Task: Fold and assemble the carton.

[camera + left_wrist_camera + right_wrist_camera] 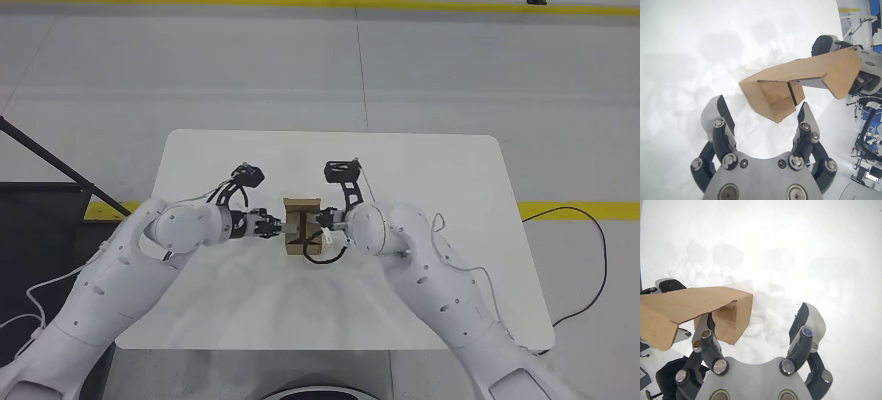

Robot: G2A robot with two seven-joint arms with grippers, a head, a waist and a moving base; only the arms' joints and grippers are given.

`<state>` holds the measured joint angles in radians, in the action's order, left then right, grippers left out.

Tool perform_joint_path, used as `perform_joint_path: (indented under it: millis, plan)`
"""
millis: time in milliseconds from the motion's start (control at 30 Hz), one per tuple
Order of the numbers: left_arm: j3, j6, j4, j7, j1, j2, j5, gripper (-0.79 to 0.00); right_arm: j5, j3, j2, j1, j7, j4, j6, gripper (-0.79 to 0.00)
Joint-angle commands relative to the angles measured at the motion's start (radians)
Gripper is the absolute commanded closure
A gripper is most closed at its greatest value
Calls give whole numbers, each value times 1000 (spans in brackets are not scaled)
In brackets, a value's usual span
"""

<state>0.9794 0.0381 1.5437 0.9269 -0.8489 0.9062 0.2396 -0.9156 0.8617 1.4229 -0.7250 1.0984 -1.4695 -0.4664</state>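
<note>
White rounded table (450, 180), standing on a grey floor (200, 60), is carrying the brown corrugated-cardboard carton (302, 226) near its middle, between our two arms. The carton is standing upright on the tabletop. Its top is gaping open, and a long top flap (829, 72) is projecting, unfolded, up from that opening.

Our left gripper (762, 100) is hovering just beside the carton with its fingers spread wide apart, gripping nothing. One fingertip (804, 111) is sitting close to the carton's upper corner, and we cannot tell whether it is touching.

Our right gripper (756, 317) is likewise standing with fingers parted and nothing clamped. One finger (710, 324) is lying tucked behind the long top flap, at the mouth of the carton. The other is hanging clear over bare table.

We are judging the work to be at the flap-closing step: the body is looking squared up, and the opening is not yet shut. The next move, in our judgement, is calling for the left gripper to brace the body so that it cannot slide. The right gripper is needing to draw its finger out from behind the flap and press that flap down along its crease into the opening, lightly enough not to crush the walls.
</note>
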Motion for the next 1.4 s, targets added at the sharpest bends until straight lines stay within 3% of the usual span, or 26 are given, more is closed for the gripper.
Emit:
perform_joint_path:
  millis: [0, 367, 500, 600, 900, 1200, 1367]
  plan:
    - [19, 30, 6, -13, -13, -3, -7, -751, 11, 23, -6, -22, -32, -27, 65, -785]
    - [95, 231, 28, -53, -79, -20, -3, -785, 78, 160, -47, -155, -218, -114, 454, -785]
    - [127, 327, 31, -56, -101, -28, -5, -785, 81, 174, -50, -165, -217, -118, 469, -785]
    - [166, 305, 32, -95, -125, -32, -35, -785, 81, 174, -50, -165, -217, -118, 469, -785]
    - [166, 305, 32, -95, -125, -32, -35, -785, 82, 174, -50, -167, -225, -120, 474, -785]
    - [139, 372, -37, -111, -97, -20, -45, -785, 3, 200, -67, -186, -441, -51, 736, -785]
    - [103, 425, -96, -127, -61, -6, -43, -785, -69, 193, -71, -176, -542, -4, 812, -785]
